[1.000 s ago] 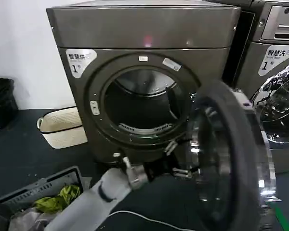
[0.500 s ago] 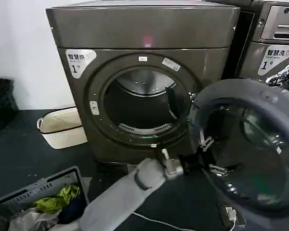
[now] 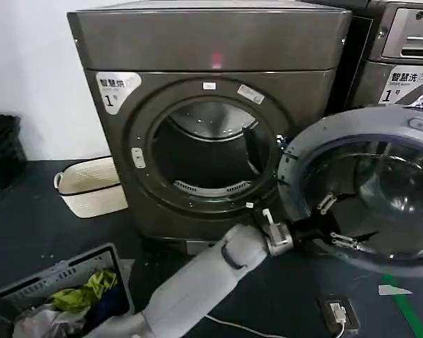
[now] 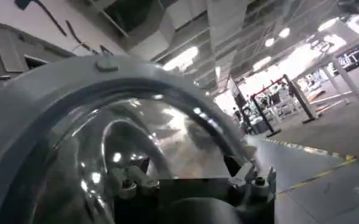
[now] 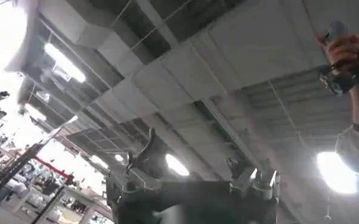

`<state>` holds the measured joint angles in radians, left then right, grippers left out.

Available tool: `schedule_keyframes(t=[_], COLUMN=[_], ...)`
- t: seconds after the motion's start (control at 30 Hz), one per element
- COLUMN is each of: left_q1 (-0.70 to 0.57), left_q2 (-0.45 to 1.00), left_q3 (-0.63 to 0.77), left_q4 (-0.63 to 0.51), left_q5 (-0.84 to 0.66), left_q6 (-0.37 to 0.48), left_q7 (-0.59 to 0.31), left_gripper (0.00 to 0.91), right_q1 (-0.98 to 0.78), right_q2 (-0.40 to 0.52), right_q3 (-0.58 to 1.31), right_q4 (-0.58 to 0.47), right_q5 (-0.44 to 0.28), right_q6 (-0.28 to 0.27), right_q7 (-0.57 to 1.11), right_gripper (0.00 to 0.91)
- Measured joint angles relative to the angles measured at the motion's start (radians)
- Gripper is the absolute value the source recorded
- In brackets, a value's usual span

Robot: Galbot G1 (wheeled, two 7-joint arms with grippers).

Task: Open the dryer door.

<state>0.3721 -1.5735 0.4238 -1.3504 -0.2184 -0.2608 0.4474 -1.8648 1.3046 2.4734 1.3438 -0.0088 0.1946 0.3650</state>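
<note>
The dryer door (image 3: 352, 124) hangs wide open to the right of the bronze-grey dryer (image 3: 211, 42), its grey inner ring and glass facing me. The round drum opening (image 3: 208, 158) is uncovered. My left arm reaches across low in front of the dryer. My left gripper (image 3: 336, 223) is open, its fingers spread against the lower left of the door's inner glass. In the left wrist view the door's grey rim (image 4: 51, 91) arcs over the open left gripper (image 4: 188, 178). My right gripper (image 5: 188, 170) is open with nothing between its fingers and points up at the ceiling.
An LG-marked machine (image 3: 409, 42) stands right behind the open door. A white basket (image 3: 92, 184) sits on the floor left of the dryer, and a grey basket of clothes (image 3: 56, 296) at the front left. A small device (image 3: 338, 310) and a cable lie on the dark floor.
The door has swung farther out to the right, from edge-on to showing its inner face. My left gripper moved right with it.
</note>
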Motion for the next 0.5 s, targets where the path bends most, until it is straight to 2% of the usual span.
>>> schedule_keyframes(t=[0.5], left_q1=[-0.023], left_q2=[-0.036], left_q3=[-0.022], left_q4=[0.055], left_q5=[0.004], left_q6=[-0.001], left_q7=[-0.006], left_gripper=[0.907], right_q1=[0.001], right_q2=[0.000], right_q3=[-0.011], right_q4=[0.001], right_q5=[-0.001], right_q6=[0.015], right_q7=[-0.004], right_gripper=[0.907])
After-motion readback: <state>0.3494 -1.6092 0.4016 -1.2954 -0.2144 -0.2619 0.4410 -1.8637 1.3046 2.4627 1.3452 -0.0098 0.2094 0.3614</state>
